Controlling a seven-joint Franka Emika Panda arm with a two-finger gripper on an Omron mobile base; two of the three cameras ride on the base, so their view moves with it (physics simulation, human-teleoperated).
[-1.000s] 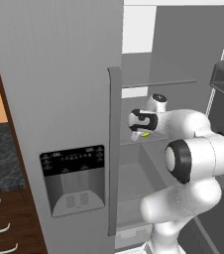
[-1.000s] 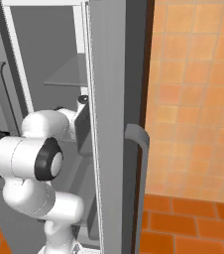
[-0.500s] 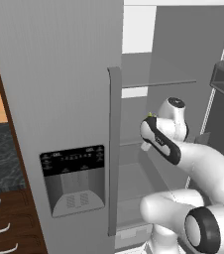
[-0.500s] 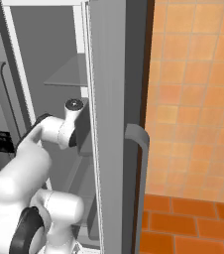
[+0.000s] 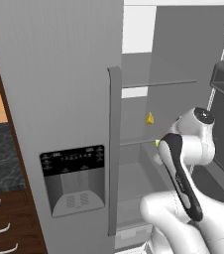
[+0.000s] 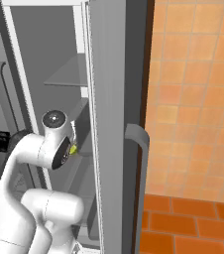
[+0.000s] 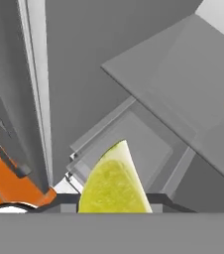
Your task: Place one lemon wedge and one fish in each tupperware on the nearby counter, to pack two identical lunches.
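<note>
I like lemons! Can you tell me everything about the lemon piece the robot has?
The lemon wedge is yellow-green with grainy cut flesh, a pale rind edge and a pointed tip. It sits between the gripper fingers, filling the bottom middle of the hand view, inside the open fridge. From the left base view just a tiny yellow-green bit peeks out beside the arm.

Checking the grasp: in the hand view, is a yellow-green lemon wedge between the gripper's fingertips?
Yes, the yellow-green lemon wedge sits at the gripper, between its fingertips.
</note>
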